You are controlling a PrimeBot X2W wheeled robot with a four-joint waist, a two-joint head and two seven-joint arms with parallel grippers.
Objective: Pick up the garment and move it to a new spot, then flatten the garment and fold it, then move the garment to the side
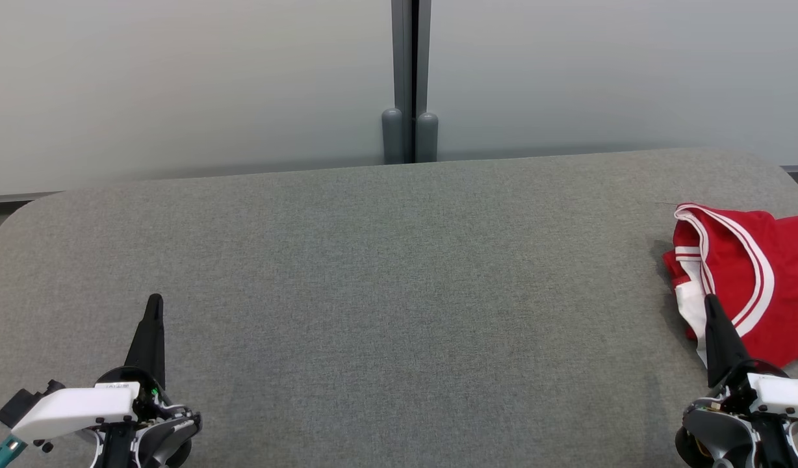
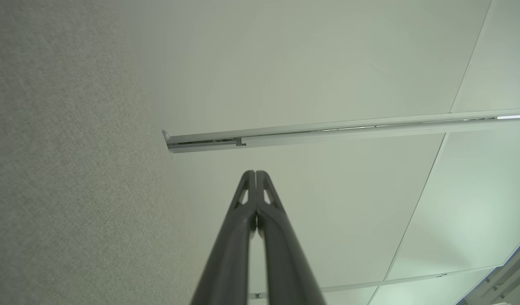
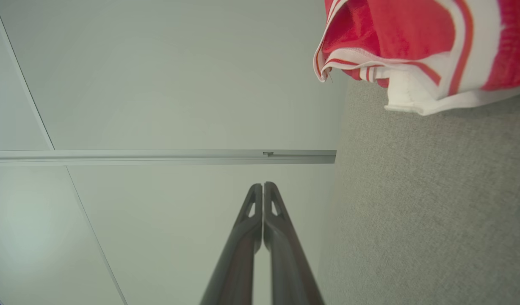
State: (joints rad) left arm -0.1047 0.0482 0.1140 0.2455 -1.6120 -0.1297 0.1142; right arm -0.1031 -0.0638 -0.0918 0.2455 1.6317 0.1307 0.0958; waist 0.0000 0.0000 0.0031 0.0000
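The left gripper (image 2: 255, 173) has its two dark fingers pressed together at the tips, with nothing between them; in the head view it sits at the lower left, pointing away from the robot over bare grey cloth. The right gripper (image 3: 263, 184) is pressed together in the same way and holds nothing; in the head view it sits at the lower right, and its tip overlaps the near left edge of the garment (image 1: 782, 292). In the right wrist view, a stretch of grey cloth lies between the fingers and the garment, so the two are apart there. The garment is a red jersey with white panels and red-and-white striped trim. It lies crumpled in a loose heap at the far right end of the table (image 1: 399, 292), with one trimmed opening turned upward, and its right part is cut off by the picture's edge. A bit of white lettering shows at that edge, too little to read. The table is covered in plain grey fabric with rounded far corners, and the left gripper is well apart from the garment, across the whole width of the surface. Behind the table stand pale wall panels (image 1: 178, 84), joined by a grey upright post (image 1: 411, 78) near the middle.
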